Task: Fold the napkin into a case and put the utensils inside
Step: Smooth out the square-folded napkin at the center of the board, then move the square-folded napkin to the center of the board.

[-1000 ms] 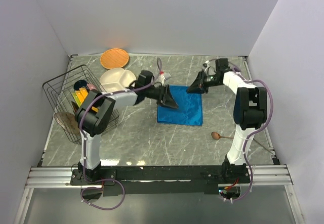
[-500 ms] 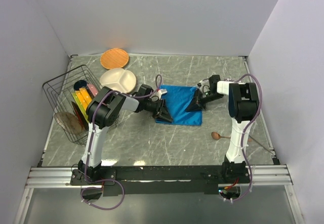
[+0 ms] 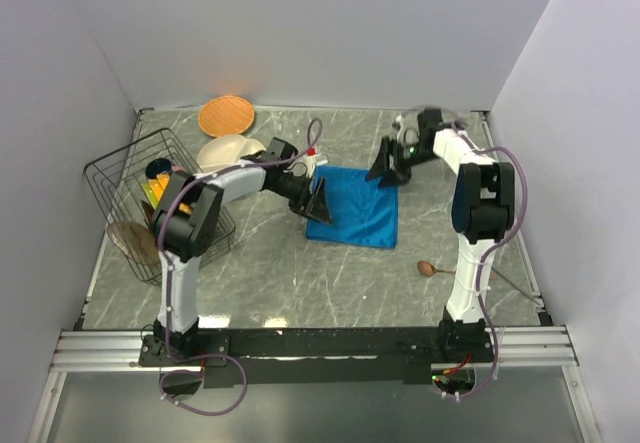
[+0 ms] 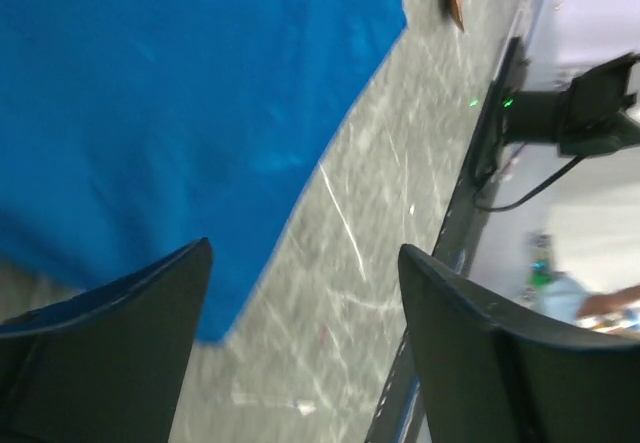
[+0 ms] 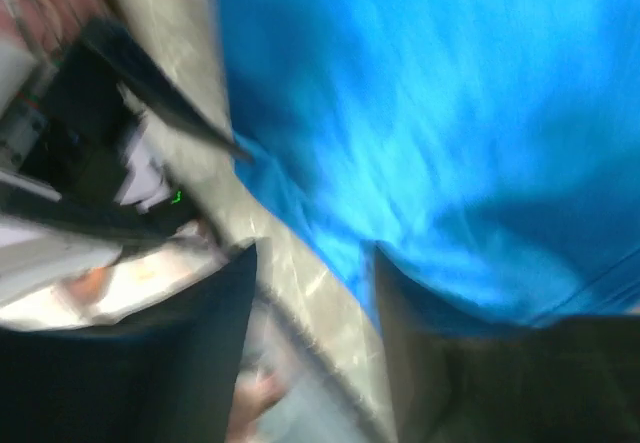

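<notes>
Grey marbled table (image 3: 250,263), pale walls (image 3: 300,33), blue napkin (image 3: 358,213); left gripper (image 3: 320,203), right gripper (image 3: 384,171) both released.

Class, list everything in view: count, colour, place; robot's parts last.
napkin: one, blue, table centre
spoon: one, brown, near-right of napkin
flat plate: one, orange, far left
divided plate: one, white, beside basket
basket: one, black wire, left edge
plates: several, mixed colours, in basket
disc: one, brown, against basket
table: one, grey marble, under everything
left fingers: two, black, open, at napkin's left edge
right fingers: two, black, open, at napkin's far-right corner
</notes>
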